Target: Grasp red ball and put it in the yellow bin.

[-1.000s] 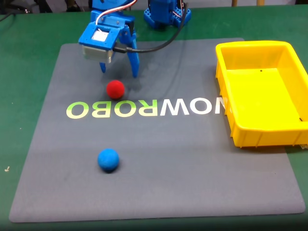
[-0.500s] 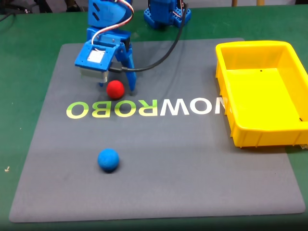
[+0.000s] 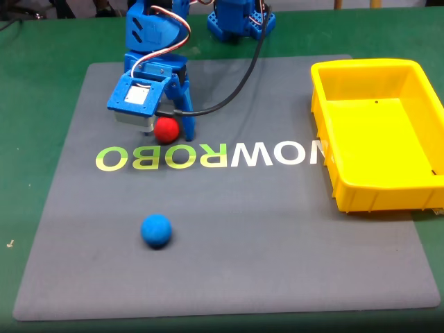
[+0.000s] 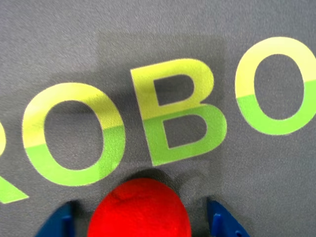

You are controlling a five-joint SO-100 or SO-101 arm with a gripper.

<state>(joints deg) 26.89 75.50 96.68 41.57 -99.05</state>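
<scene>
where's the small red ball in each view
Fixed view: the small matte red ball lies upper left on the grey mat, between the blue gripper's fingers.
Wrist view: red ball at bottom centre, blue fingertips on both sides.
Shared landmark: the yellow-green ROBO lettering beside the ball.

**Green table, grey mat, what sits on them**

You have a green table [image 3: 41,104] with a large grey mat [image 3: 277,243] laid flat on it, printed NOWROBO lettering [image 3: 208,157] upside down in the fixed view. On the mat: red ball [image 3: 166,129] just above the lettering, blue ball [image 3: 156,230] well apart toward the near edge. Yellow bin [image 3: 326,149] sits on the mat's right side, its right part overhanging onto the table. The arm's blue base [image 3: 239,21] stands on the table beyond the mat's far edge.
</scene>
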